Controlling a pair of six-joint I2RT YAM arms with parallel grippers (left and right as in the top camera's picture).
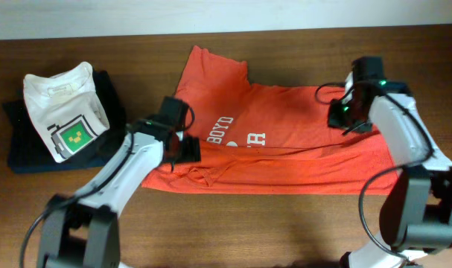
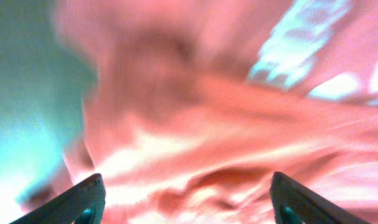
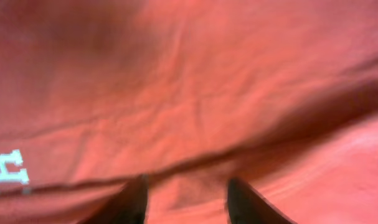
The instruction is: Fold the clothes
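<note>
Counted one red-orange T-shirt (image 1: 285, 126), spread across the middle of the table (image 1: 285, 223) from 9 to 3 o'clock, with a sleeve poking out toward 11. Noted white lettering (image 1: 233, 135) face up, just left of centre. Noted a long crease along the 6 o'clock side, so apparently part-folded already.

Counted two other garments, stacked out at 9 o'clock and not touching the red cloth: one white T-shirt (image 1: 62, 112) on one dark navy piece (image 1: 21, 149).

Found left claw (image 1: 182, 149) at the shirt's 9 o'clock edge, fingers spread wide with nothing between them. Wrist view there too blurred for more. Found right claw (image 1: 339, 115) near the 3 o'clock end, low over the cloth, fingers parted and gripping nothing, just short of a fold line.

Judged light, thin and limp. No stiffness, so likely to sag, drag and wrinkle when lifted. Not fragile. Best pinched at edges, sleeve seam or hem corner, both ends together, raised evenly to keep the layer flat.
</note>
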